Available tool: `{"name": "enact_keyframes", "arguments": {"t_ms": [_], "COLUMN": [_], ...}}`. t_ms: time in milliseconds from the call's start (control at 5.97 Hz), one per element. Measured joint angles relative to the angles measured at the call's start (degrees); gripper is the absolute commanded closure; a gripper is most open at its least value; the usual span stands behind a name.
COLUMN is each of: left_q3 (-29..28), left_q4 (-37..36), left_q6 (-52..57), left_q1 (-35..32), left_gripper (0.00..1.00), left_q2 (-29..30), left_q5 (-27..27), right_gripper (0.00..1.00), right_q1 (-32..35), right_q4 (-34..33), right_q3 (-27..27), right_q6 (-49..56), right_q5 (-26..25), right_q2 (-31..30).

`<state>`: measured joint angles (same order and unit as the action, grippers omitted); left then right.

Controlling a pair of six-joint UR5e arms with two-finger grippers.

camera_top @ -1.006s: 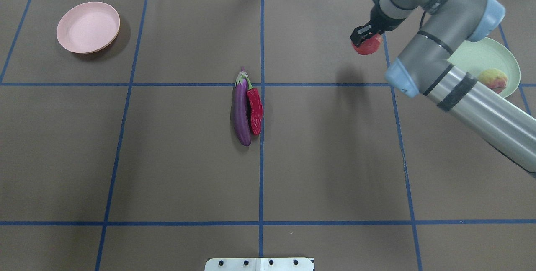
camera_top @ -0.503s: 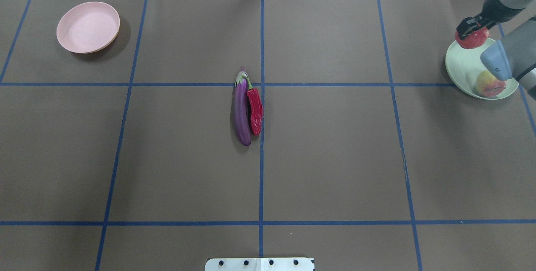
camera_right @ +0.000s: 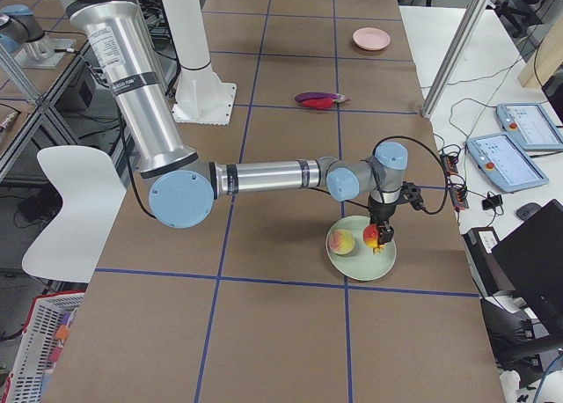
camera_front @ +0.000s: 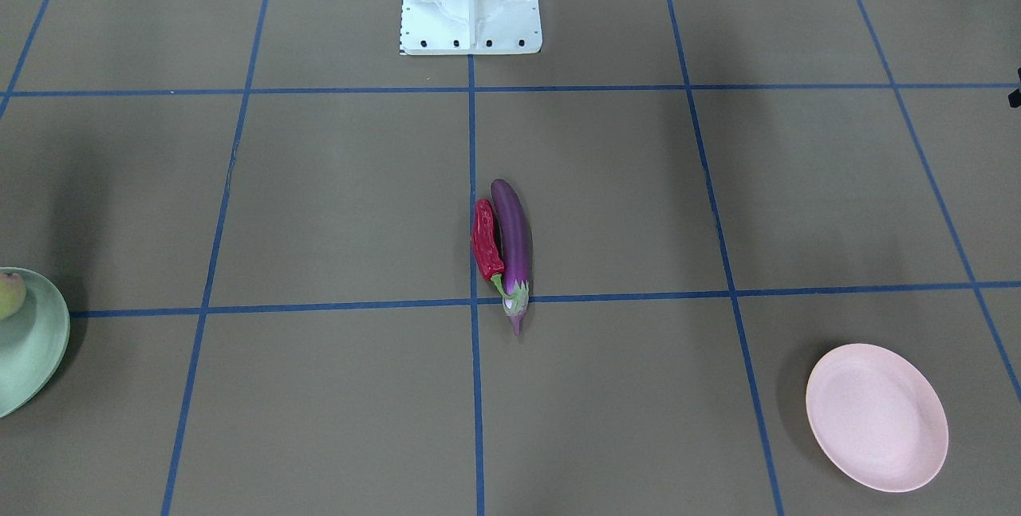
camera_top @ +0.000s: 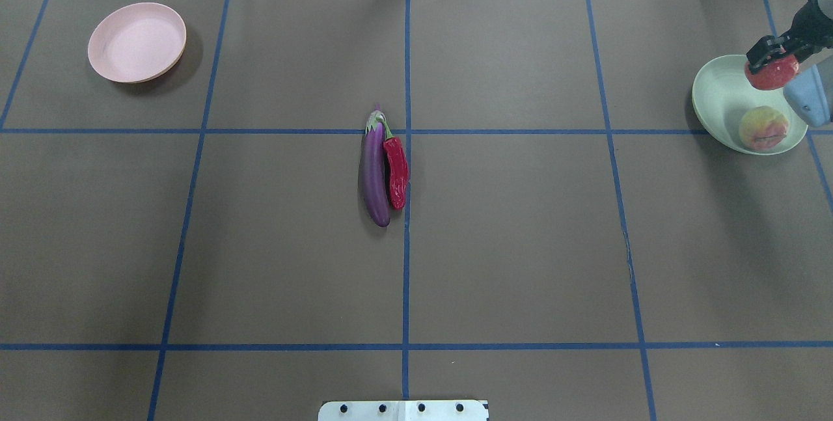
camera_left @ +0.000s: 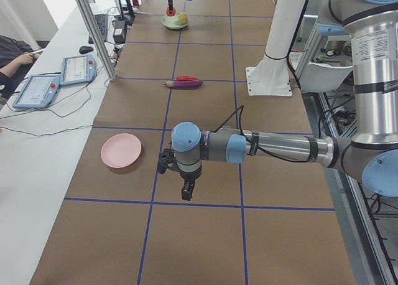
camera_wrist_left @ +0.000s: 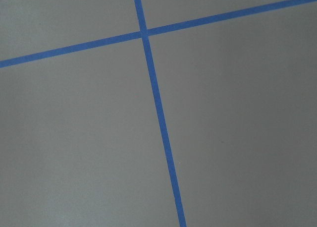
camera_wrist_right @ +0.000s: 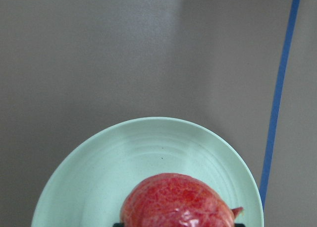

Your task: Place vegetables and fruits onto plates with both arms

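My right gripper (camera_top: 771,60) is shut on the red-orange pomegranate (camera_top: 773,75) and holds it just above the mint green plate (camera_top: 716,92), at the table's far right. The wrist view shows the pomegranate (camera_wrist_right: 176,199) over the plate's (camera_wrist_right: 124,152) middle. The peach (camera_top: 763,128) lies in that plate. The purple eggplant (camera_top: 375,174) and red chili (camera_top: 397,170) lie side by side, touching, at the table's centre. The pink plate (camera_top: 136,41) is empty at the far left. My left gripper (camera_left: 185,188) hangs over bare table near the pink plate (camera_left: 121,150); I cannot tell whether it is open.
The white pedestal base (camera_front: 471,1) stands at the robot's side of the table. Blue tape lines (camera_wrist_left: 158,118) cross the brown table cover. Tablets and cables (camera_left: 62,73) lie on the white bench beyond the table's far edge.
My right arm has swung to the right with the pomegranate, from over bare table to above the green plate. The eggplant, chili, peach and pink plate have not moved.
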<state>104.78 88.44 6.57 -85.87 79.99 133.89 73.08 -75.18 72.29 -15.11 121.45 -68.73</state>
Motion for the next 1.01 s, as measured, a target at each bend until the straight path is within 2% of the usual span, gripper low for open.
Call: {"name": "enact_keyframes", "arguments": {"t_ms": [335, 503, 838, 1006], "left_q3": [0.04, -0.03, -1.35, -1.45], "left_q4": [-0.02, 0.38, 3.75, 4.38], "left_q6": [-0.58, -0.63, -1.22, -6.82], "left_q1": [0.16, 0.21, 0.81, 2.75], "left_gripper": [0.0, 0.0, 0.0, 0.0], "left_q2": [2.38, 4.8, 10.85, 13.87], "left_q5": [-0.21, -0.07, 0.05, 0.22], "right_gripper": [0.0, 0.0, 0.0, 0.0], "right_q1": [4.76, 7.91, 13.53, 14.79], "right_q4": [-1.15, -3.38, -7.62, -8.13], "right_q3": [2.21, 5.81, 17.77, 22.65], "right_q6": [0.39, 0.94, 3.09, 4.68], "right_q5": [7.53, 9.23, 9.93, 9.94], "right_q2": [-0.68, -3.08, -13.98, -19.36]}}
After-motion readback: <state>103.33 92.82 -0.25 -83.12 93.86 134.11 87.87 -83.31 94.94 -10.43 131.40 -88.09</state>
